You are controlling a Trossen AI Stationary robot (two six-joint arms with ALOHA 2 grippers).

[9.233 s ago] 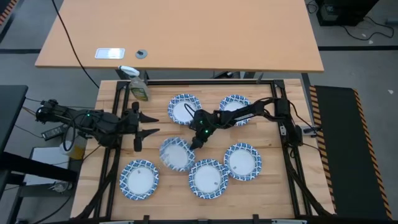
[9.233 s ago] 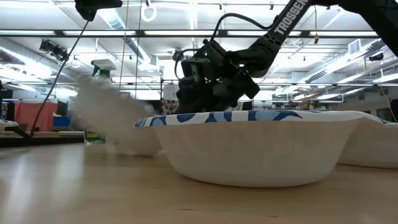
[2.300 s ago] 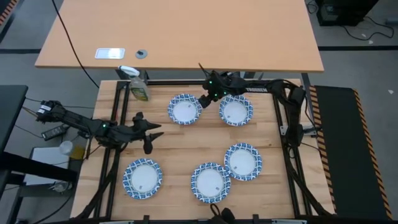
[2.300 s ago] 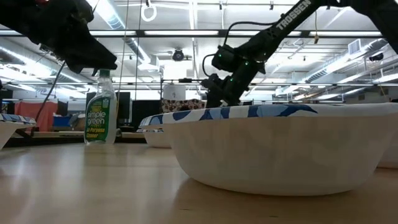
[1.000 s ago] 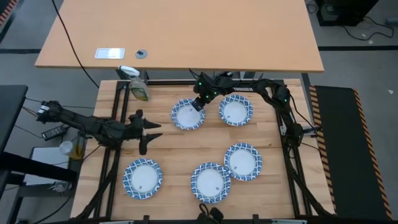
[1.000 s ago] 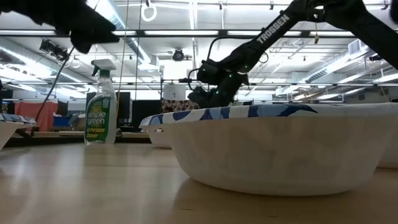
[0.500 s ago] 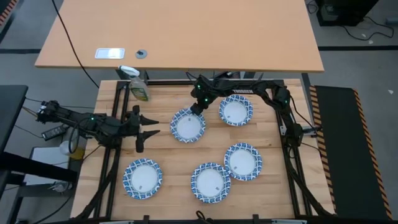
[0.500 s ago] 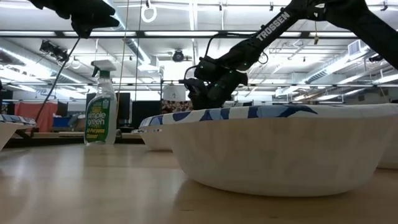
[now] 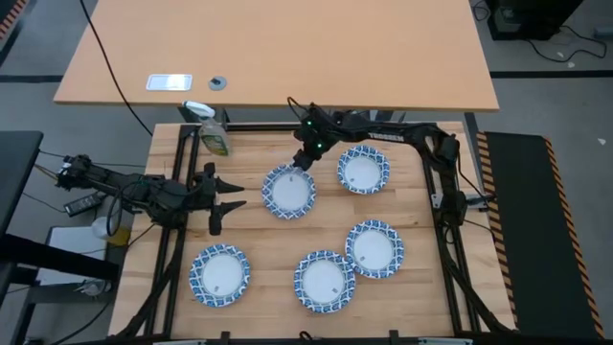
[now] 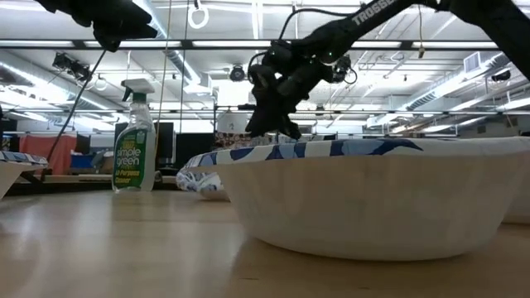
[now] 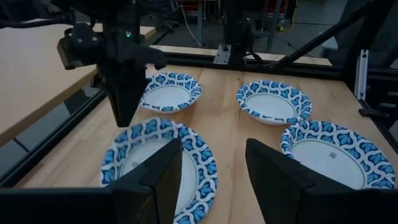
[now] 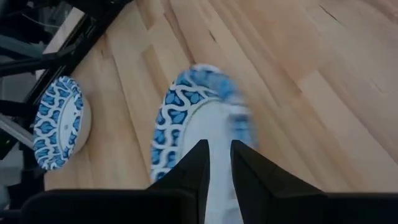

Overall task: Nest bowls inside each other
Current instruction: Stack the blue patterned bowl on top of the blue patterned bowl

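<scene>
Five bowls show from above on the wooden table (image 9: pixel 249 230): one mid-table (image 9: pixel 289 192), one by the far right edge (image 9: pixel 363 170), two touching near the front (image 9: pixel 324 279) (image 9: pixel 373 248), and one front left (image 9: pixel 217 274). The right gripper (image 9: pixel 303 160) sits at the far rim of the mid-table bowl, fingers narrowed; I can't tell from here if it's actually pinching that rim. The left gripper (image 9: pixel 227 196) hangs at the left side, fingers part open, holding nothing. A spray bottle (image 9: pixel 213 132) stands at the far left corner.

Down low, a big bowl (image 10: pixel 356 194) fills the front, the bottle (image 10: pixel 134 153) stands left, and the right gripper (image 10: pixel 273 124) points down behind the bowl.

Left wrist: part-open fingers (image 11: pixel 163 171), four bowls ahead, the right arm (image 11: pixel 121 68) over the nearest one (image 11: pixel 158 158).

Right wrist: the fingers (image 12: pixel 193 168) are nearly together over a blurred bowl (image 12: pixel 199 137).
</scene>
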